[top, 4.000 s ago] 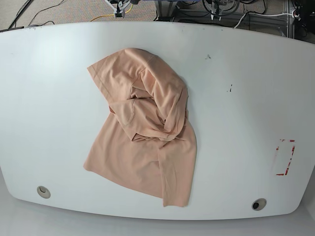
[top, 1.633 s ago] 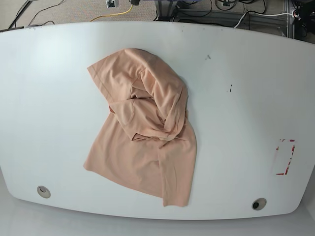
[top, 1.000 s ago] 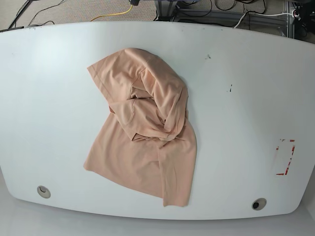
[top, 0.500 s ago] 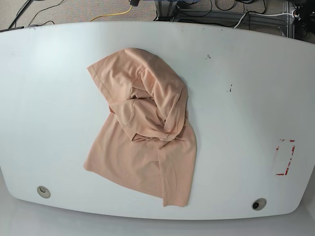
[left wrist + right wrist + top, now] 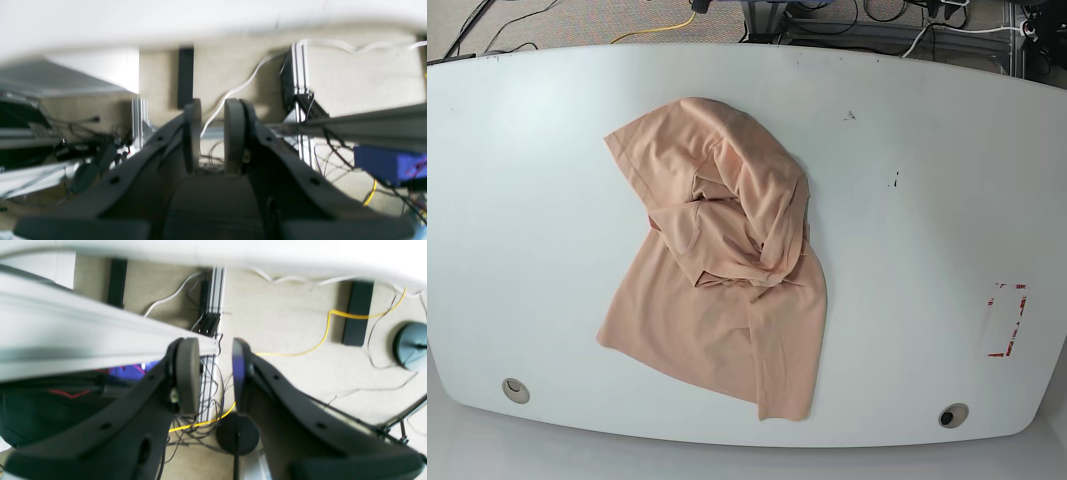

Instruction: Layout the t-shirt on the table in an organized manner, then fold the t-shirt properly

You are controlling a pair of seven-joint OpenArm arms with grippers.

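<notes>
Risk: pinching the bunched central ridge could lift several layers together and tangle the t-shirt [image 5: 722, 255] further. It lies crumpled, left of centre on the white table [image 5: 927, 200]. Left gripper [image 5: 212, 133] and right gripper [image 5: 215, 373] hang beyond the table edge, well apart from the cloth, jaws slightly spread, empty.

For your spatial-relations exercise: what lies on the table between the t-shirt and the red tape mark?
Only bare table between the t-shirt and the red tape mark, as the base view shows.

Crumpled t-shirt [image 5: 722, 265] on white table [image 5: 927, 200]
</notes>
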